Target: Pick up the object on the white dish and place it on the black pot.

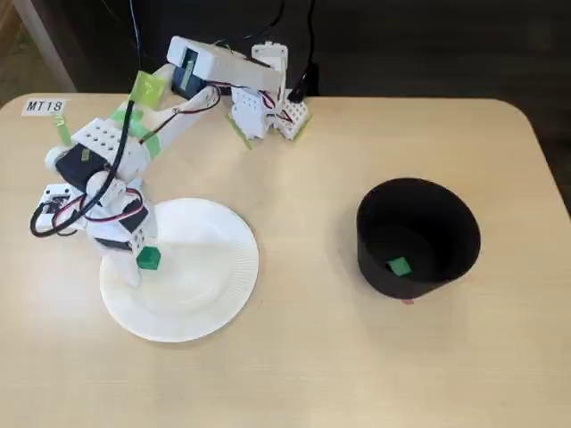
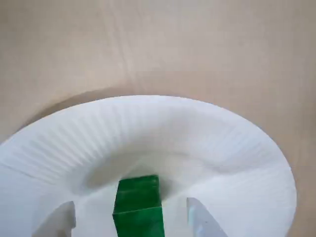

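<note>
Green and tiny, the cube [image 2: 138, 206] sat on the white dish [image 1: 219, 267], near its left edge in the fixed view. The gripper [image 2: 131, 217] was spread wide, one finger on each side, not touching the cube. I think it should squeeze slowly and evenly, then lift straight up before heading to the black pot [image 1: 446, 234].
</note>
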You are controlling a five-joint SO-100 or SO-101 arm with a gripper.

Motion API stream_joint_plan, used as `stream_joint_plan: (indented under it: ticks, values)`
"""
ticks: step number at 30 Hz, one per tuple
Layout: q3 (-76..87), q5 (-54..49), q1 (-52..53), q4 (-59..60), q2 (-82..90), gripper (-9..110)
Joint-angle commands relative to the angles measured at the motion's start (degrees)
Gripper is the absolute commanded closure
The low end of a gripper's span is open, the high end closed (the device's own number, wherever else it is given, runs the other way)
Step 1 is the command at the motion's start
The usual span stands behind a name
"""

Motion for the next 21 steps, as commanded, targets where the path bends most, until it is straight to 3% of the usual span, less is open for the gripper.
stream_joint_plan:
  ticks: [1,7,21]
  values:
    - [-3.8,1.4,-0.3,0.2,0.3,76]
    - [-10.0,5.1,-1.0,0.4,-3.6,101]
    - [-19.4,7.8,-4.0,0.5,2.5,101]
